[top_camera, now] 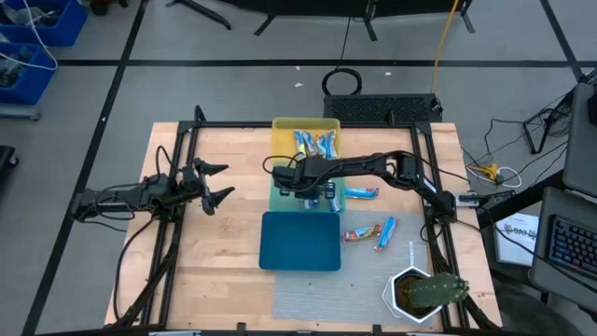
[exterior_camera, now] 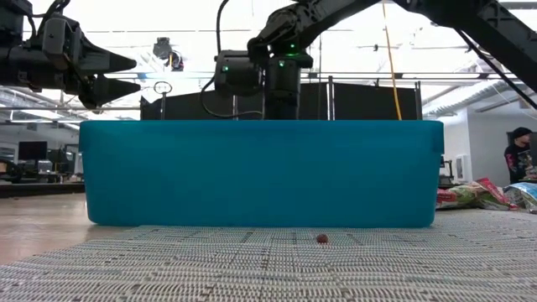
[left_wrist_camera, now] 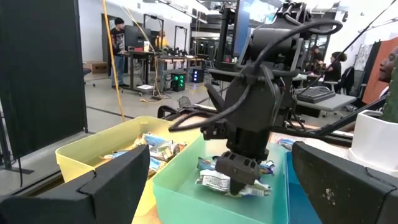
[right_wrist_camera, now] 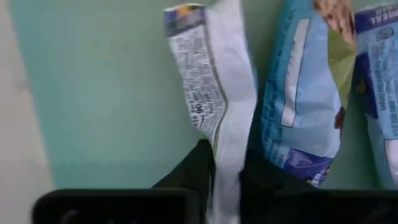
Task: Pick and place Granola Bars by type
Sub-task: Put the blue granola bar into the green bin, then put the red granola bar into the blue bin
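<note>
Placing a bar [right_wrist_camera: 217,93] into green tray [left_wrist_camera: 186,186], beside bars already there. Right gripper [right_wrist_camera: 227,165] down in tray, fingers nearly closed, pinching wrapper end. Next: opening wider, lifting clear. Left gripper [top_camera: 219,183] waiting, spread.

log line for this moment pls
right gripper: pinching bar in green tray | left gripper: open, idle at left | blue tray: empty

A glossy teal-blue plastic tray [top_camera: 300,241] sits at 6 o'clock from a pale mint-green plastic tray [left_wrist_camera: 186,186]; a yellow plastic tray [top_camera: 283,131] at 12 holds blue-and-white foil-wrapped bars [top_camera: 315,143]. One silver-white wrapper [right_wrist_camera: 214,93] carries fine black print.
</note>
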{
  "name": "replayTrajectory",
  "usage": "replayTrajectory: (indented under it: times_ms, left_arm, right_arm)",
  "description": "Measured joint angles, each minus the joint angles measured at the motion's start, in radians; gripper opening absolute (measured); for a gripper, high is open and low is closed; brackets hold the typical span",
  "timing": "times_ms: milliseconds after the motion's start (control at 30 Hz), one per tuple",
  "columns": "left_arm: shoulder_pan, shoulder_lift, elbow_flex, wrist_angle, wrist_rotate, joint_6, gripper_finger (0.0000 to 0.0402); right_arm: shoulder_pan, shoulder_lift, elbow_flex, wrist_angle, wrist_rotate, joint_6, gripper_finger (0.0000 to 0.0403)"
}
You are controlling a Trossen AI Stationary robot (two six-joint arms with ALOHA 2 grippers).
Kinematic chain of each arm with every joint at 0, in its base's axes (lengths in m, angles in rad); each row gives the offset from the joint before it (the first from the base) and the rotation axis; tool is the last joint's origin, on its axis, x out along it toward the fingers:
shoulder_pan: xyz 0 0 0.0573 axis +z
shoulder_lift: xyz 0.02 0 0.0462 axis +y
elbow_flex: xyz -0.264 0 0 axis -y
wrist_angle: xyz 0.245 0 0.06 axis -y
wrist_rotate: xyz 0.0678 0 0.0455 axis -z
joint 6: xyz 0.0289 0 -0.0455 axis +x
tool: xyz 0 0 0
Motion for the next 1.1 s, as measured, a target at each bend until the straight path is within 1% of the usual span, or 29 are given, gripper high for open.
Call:
replayTrajectory:
  times_ms: [167, 333, 467, 600, 733, 800, 867, 933, 1000, 1100]
  left_arm:
    - [0.0, 0.0, 0.0, 0.0, 0.0, 0.0, 0.0392]
    - [0.0, 0.0, 0.0, 0.0, 0.0, 0.0, 0.0392]
    - [0.0, 0.0, 0.0, 0.0, 0.0, 0.0, 0.0392]
    - [0.0, 0.0, 0.0, 0.0, 0.0, 0.0, 0.0392]
    - [0.0, 0.0, 0.0, 0.0, 0.0, 0.0, 0.0392]
    - [0.0, 0.0, 0.0, 0.0, 0.0, 0.0, 0.0392]
    - [0.0, 0.0, 0.0, 0.0, 0.0, 0.0, 0.0392]
    - [0.0, 0.0, 0.0, 0.0, 0.0, 0.0, 0.0392]
    - [0.0, 0.0, 0.0, 0.0, 0.0, 0.0, 0.0392]
    - [0.0, 0.0, 0.0, 0.0, 0.0, 0.0, 0.0392]
  right_arm:
    - [0.0, 0.0, -0.005, 0.001, 0.004, -0.005, 0.0106]
    - [0.0, -0.023, -0.006, -0.018, 0.057, -0.016, 0.0149]
    - [0.0, -0.062, -0.004, -0.043, 0.102, -0.048, 0.0166]
    - [-0.007, -0.106, -0.004, -0.048, 0.108, -0.115, 0.017]
    - [-0.009, -0.17, -0.004, -0.033, 0.112, -0.319, 0.0171]
    - [-0.009, -0.208, -0.004, -0.029, 0.134, -0.453, 0.0171]
    - [-0.013, -0.249, -0.004, -0.029, 0.134, -0.609, 0.017]
    - [-0.018, -0.287, -0.004, -0.03, 0.125, -0.766, 0.0168]
    - [-0.022, -0.329, -0.004, -0.043, 0.084, -0.917, 0.0168]
    - [-0.022, -0.395, -0.004, -0.111, 0.051, -1.128, 0.0169]
